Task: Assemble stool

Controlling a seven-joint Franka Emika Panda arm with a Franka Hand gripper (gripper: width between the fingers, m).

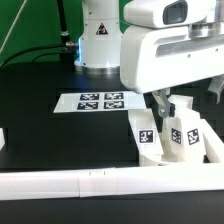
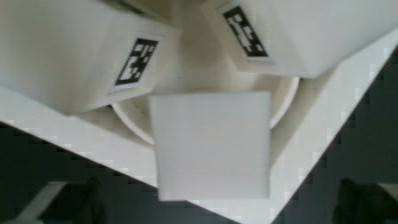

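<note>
1. The white Franka arm's two-finger gripper [image 1: 166, 104] hangs low over a cluster of white plastic stool parts at about four o'clock in the exterior view.
2. Its dark fingertips [image 1: 171, 108] sit just above the parts. From outside I cannot tell whether they pinch anything. In the wrist view only two dark blurred finger shapes [image 2: 59, 200] show at the frame edge, set wide apart with nothing gripped between them, so the hand reads as wide.
3. Two small blocky white stool legs stand upright side by side: one tagged leg [image 1: 148, 133] on the exterior view's left, and a second tagged leg [image 1: 183, 134] just beside it on the right. Each bears a black-and-white square marker.
4. In the wrist view the same two legs [image 2: 111, 62] [image 2: 294, 35] lean apart, with the curved rim of the thick round white seat disc [image 2: 128, 118] showing between and under them.
5. A third white leg stands upright on that disc, its plain end facing the camera.
6. A long white rail [image 1: 80, 183] runs along the black table's [image 1: 50, 130] near edge, at six o'clock, touching the leg cluster.
7. The marker board [image 1: 98, 100], with four printed tags, lies flat at about ten o'clock from the legs, well apart.
</note>
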